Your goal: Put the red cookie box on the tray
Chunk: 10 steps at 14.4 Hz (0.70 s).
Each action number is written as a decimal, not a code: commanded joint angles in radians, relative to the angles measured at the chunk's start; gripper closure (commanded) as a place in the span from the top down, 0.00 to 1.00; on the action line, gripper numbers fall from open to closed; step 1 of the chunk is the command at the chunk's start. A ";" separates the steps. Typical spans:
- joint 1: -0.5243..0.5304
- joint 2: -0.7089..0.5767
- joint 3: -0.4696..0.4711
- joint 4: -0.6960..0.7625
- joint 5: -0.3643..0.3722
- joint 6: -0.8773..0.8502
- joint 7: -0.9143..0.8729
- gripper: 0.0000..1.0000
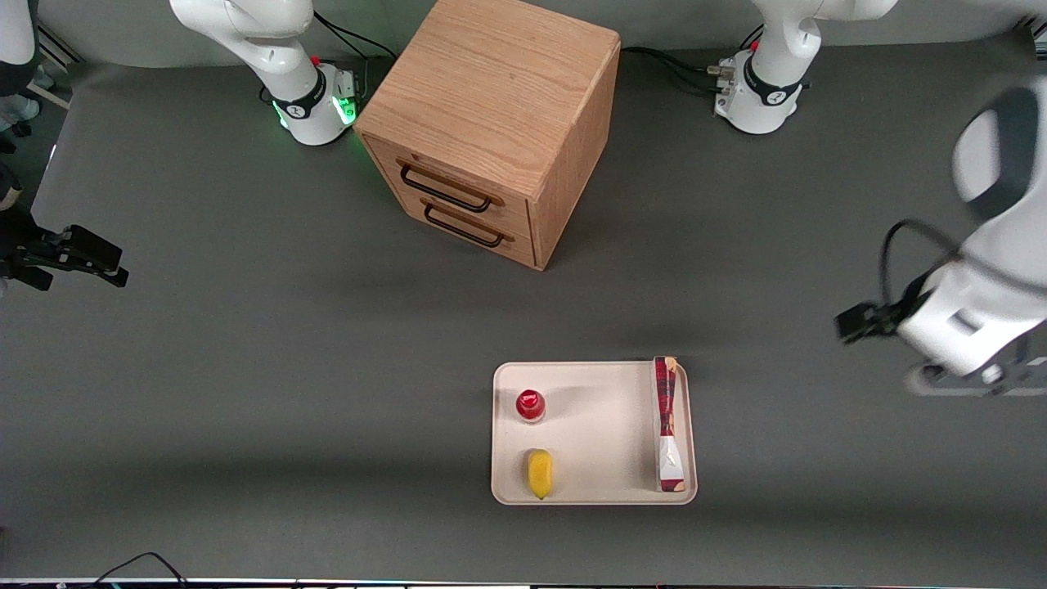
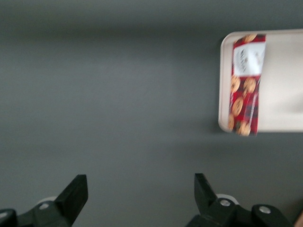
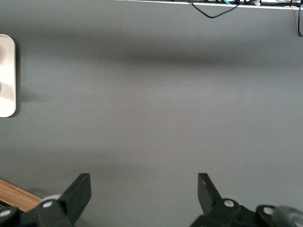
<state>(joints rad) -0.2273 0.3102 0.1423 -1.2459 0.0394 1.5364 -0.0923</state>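
Note:
The red cookie box [image 1: 667, 424] stands on its long narrow side in the cream-white tray [image 1: 605, 425], along the tray's edge toward the working arm's end of the table. One end of the box rests on the tray's rim. The left wrist view also shows the box [image 2: 246, 82] and the tray [image 2: 284, 85]. The left arm's gripper [image 1: 969, 378] hangs above bare table, well away from the tray toward the working arm's end. In the left wrist view the gripper [image 2: 140, 182] is wide open, with nothing between its fingers.
A small red-capped bottle [image 1: 530, 405] and a yellow item [image 1: 539, 473] sit in the tray toward the parked arm's end. A wooden drawer cabinet [image 1: 491, 123] stands farther from the front camera. A corner of the tray shows in the right wrist view [image 3: 5, 75].

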 commanded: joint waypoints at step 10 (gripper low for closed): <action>-0.023 -0.331 0.119 -0.335 -0.061 -0.026 0.060 1.00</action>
<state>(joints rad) -0.2315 0.0548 0.2532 -1.4652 -0.0154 1.4472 -0.0298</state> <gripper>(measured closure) 0.000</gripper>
